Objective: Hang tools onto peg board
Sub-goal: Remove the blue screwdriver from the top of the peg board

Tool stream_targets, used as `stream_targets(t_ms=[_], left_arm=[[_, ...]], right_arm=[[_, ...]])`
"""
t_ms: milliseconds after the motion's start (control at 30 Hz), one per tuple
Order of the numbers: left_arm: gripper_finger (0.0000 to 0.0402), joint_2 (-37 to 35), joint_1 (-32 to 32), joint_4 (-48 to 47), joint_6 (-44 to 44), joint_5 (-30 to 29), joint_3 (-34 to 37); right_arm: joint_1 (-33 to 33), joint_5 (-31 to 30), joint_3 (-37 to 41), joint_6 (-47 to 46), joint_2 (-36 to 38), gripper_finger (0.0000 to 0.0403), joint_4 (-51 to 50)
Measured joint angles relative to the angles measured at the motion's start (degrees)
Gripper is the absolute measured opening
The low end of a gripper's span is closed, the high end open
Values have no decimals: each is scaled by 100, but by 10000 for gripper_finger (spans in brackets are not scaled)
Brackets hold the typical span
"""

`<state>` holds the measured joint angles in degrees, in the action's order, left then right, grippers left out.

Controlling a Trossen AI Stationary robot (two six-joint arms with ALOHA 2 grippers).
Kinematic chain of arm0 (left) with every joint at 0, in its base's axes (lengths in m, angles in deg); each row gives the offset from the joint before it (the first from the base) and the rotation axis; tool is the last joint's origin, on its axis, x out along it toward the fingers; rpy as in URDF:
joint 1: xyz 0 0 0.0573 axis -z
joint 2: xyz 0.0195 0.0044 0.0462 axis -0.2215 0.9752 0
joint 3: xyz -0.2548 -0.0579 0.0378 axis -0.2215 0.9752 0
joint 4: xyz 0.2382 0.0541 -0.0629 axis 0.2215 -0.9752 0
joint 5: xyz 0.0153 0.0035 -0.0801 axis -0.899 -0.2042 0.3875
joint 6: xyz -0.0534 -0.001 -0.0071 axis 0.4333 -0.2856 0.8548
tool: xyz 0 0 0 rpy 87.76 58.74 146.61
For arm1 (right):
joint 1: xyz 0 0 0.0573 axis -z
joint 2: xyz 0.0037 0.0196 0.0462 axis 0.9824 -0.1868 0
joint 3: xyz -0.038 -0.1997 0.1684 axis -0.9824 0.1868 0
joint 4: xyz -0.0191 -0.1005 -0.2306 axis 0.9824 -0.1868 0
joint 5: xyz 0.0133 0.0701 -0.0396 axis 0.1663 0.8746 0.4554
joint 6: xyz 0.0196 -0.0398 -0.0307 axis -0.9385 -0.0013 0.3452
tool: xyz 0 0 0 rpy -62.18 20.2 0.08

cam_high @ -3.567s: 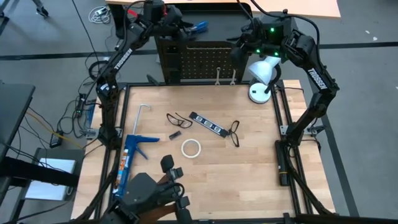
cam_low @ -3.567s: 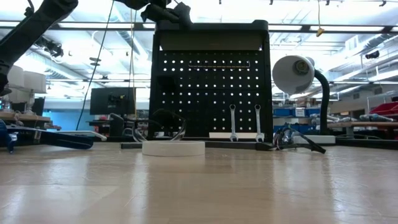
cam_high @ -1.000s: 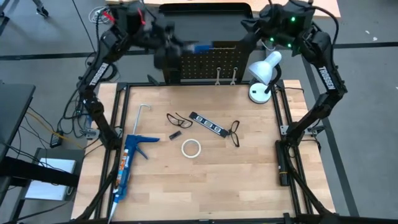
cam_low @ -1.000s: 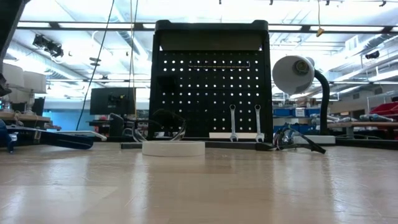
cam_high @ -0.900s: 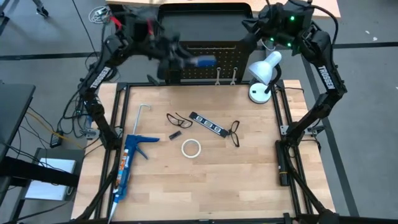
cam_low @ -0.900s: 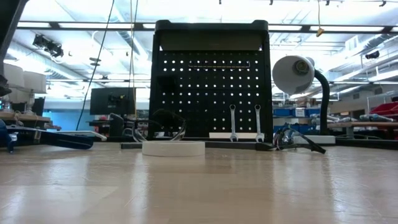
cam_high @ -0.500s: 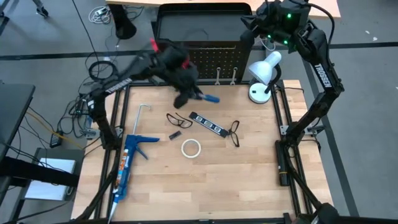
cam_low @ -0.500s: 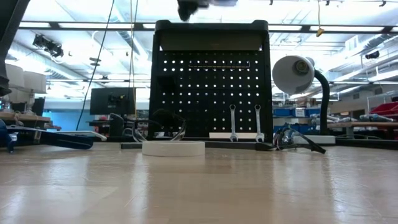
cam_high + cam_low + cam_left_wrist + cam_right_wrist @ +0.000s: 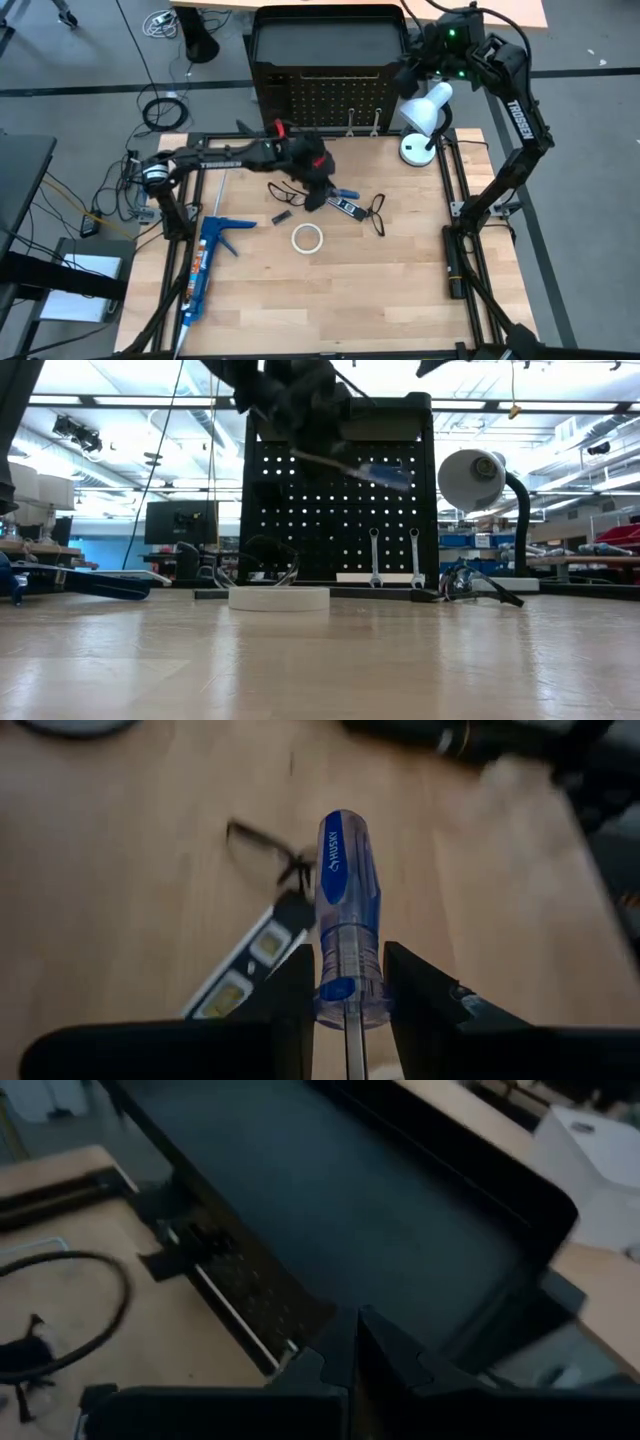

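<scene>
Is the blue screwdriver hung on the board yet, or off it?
Off it. The left gripper holds the blue screwdriver between its fingers, above the table.

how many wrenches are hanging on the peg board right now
2. One wrench and a second wrench hang side by side low on the peg board, toward its lamp side. None other shows, though the arm hides part of the board.

Evenly lit from overhead in the high view, soft shadows only. Backlit at table height – bright ceiling strips, peg board [image 9: 340,490] in silhouette (blue-handled screwdriver [image 9: 385,473] motion-smeared). Dim, murky right wrist view – left wrist background blurred.
</scene>
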<state>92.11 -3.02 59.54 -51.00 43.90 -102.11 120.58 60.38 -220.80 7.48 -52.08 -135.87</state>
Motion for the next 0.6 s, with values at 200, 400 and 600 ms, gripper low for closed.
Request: stream_targets(t_ms=[200,400,600], left_arm=[[92,0,270,289,-886,-101,439],[106,22,520,516,-1613,-137,636],[113,283,653,1168,-2042,236,645]], right_arm=[[271,221,20,5,0,22,-14],[374,544,20,5,0,22,282],[372,641,21,1,-31,22,439]])
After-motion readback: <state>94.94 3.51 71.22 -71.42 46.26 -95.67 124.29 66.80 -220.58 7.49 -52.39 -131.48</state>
